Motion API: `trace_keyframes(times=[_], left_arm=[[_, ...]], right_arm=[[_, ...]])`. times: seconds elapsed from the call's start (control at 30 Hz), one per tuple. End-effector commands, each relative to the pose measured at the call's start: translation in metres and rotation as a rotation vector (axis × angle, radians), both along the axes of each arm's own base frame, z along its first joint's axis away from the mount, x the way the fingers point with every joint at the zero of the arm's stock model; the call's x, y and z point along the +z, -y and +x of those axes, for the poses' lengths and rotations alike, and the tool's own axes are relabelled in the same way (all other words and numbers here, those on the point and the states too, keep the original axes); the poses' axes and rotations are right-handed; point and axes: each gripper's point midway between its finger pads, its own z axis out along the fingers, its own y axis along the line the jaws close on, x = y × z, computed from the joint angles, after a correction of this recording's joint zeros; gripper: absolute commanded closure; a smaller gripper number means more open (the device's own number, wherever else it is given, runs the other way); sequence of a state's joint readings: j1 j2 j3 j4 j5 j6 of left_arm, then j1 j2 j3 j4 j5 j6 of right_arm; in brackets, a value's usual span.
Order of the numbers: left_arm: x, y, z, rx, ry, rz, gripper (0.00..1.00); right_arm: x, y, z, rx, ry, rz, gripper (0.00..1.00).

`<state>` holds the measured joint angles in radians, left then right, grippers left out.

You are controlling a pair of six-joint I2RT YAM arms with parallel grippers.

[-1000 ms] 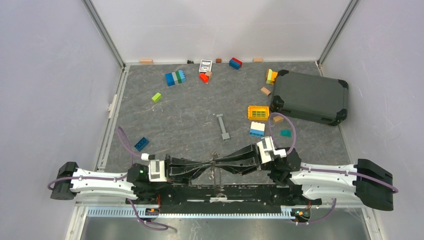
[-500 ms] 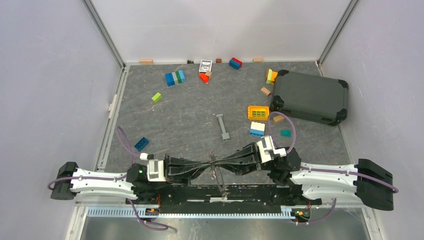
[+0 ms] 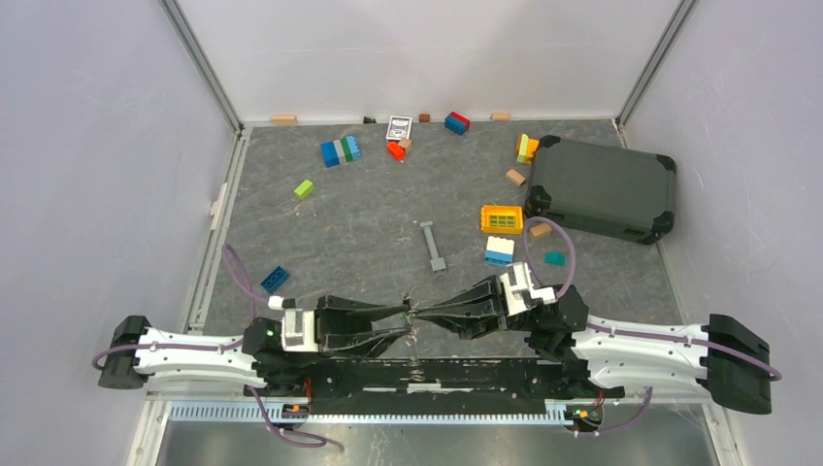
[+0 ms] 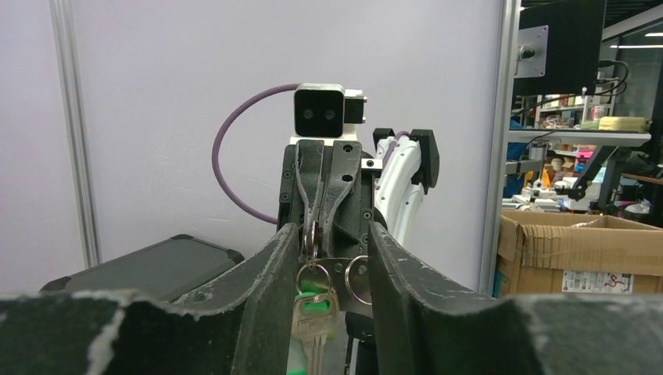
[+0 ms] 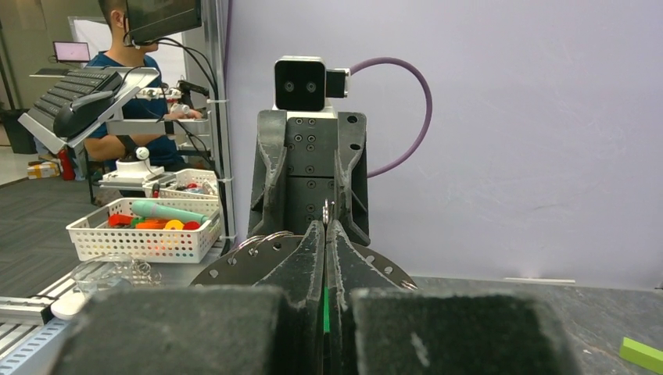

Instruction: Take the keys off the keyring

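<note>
Grey surface [image 3: 359, 243] strewn with toy bricks [image 3: 340, 151], right fingers [image 5: 309, 269] pinched shut on the keyring [image 4: 313, 275] above its near edge, keys [image 4: 314, 319] dangling beneath the ring, left fingers [image 4: 262, 289] partly open, facing them, one on either side of the keyring

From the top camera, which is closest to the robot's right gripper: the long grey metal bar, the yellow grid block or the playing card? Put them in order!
1. Long grey metal bar, just ahead of the right gripper.
2. Yellow grid block, farther out on the right.
3. Playing card, by the back wall.
</note>
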<state>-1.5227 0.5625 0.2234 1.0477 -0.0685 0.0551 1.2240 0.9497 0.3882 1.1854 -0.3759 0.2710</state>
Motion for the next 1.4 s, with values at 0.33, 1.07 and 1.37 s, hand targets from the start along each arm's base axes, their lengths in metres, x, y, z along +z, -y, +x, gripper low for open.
trace_keyframes(times=[0.33, 1.07, 1.37], left_arm=[[0.006, -0.022, 0.006, -0.018, -0.126, -0.019, 0.35], [-0.031, 0.026, -0.028, -0.199, -0.090, 0.245, 0.51], [-0.029, 0.026, -0.035, -0.244, -0.084, 0.235, 0.53]], right_arm=[[0.025, 0.021, -0.009, -0.055, 0.158, 0.024, 1.00], [0.025, 0.037, -0.047, 0.082, 0.356, 0.016, 1.00], [0.022, 0.035, -0.044, 0.070, 0.351, 0.007, 1.00]])
